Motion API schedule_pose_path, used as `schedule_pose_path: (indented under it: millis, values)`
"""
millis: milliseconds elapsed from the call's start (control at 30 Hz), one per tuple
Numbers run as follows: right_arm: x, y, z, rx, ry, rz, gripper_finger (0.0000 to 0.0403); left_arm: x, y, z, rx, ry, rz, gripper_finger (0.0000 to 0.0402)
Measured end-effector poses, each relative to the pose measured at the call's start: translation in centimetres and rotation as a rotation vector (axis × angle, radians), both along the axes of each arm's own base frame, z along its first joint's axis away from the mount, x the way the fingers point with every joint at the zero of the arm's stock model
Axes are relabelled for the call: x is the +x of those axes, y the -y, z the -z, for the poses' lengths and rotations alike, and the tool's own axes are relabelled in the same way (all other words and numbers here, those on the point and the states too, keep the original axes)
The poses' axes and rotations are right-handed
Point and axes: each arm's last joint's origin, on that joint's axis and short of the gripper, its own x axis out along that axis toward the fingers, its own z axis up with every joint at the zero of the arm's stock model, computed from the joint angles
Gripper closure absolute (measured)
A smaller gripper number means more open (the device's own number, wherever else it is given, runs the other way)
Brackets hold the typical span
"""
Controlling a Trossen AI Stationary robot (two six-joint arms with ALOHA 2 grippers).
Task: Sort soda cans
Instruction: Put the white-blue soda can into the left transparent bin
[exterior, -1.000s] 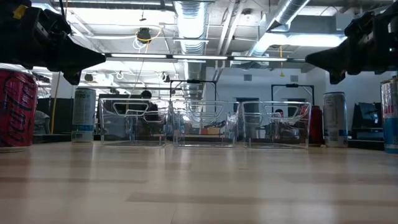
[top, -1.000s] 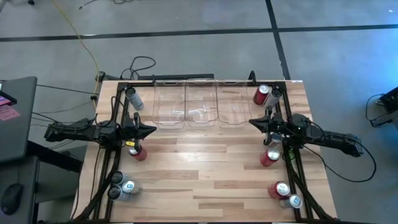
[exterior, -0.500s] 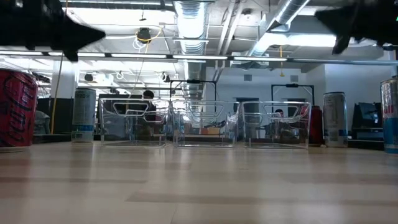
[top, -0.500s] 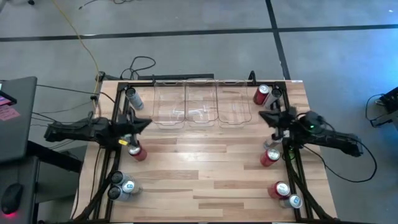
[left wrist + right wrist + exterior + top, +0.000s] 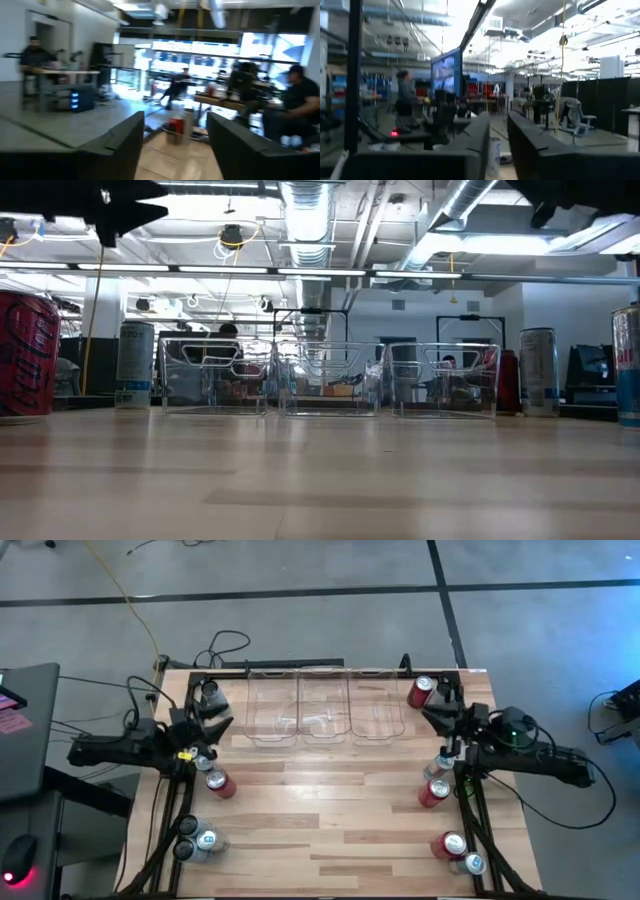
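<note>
**Both arms swing toward the far-corner cans, nothing yet sorted**

Red, silver-blue and dark soda cans (image 5: 222, 785) stand along both table edges; the three clear plastic bins (image 5: 322, 708) hold none. In a second, the left gripper (image 5: 214, 728) has turned toward the far-left can and parted its fingers; the right gripper (image 5: 438, 718), fingers slightly apart and empty, has neared the far-right red can (image 5: 420, 692).

Overhead, straight down on the whole counter (image 5: 330, 820); low, level across it toward the bins (image 5: 328, 380), shared with overhead; wrists facing outward into the room.
</note>
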Motion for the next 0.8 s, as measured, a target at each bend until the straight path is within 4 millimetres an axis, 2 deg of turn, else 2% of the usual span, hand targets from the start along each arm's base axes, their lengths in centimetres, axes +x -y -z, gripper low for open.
schedule_pose_path:
  millis: [167,267,367,567,800]
  values:
    - [1.8,0.5,0.2,-0.015,-0.117,0.038,0.0192,0.8,-0.2,-2.5,-0.040,-0.103,-0.125,0.0138]
    - [2.5,1.1,0.3,0.040,-0.147,0.142,0.0133,1.4,-0.3,-4.0,-0.065,-0.178,-0.154,0.0127]
    - [2.8,1.9,0.2,0.114,-0.153,0.228,0.0092,2.2,-0.3,-5.5,-0.085,-0.256,-0.160,0.0122]
    - [3.8,3.3,0.0,0.185,-0.200,0.296,0.0058,2.9,-1.4,-7.2,-0.157,-0.415,-0.309,0.0121]
    - [5.1,4.3,-0.1,0.217,-0.255,0.300,0.0058,1.5,-3.7,-9.2,-0.277,-0.480,-0.515,0.0121]
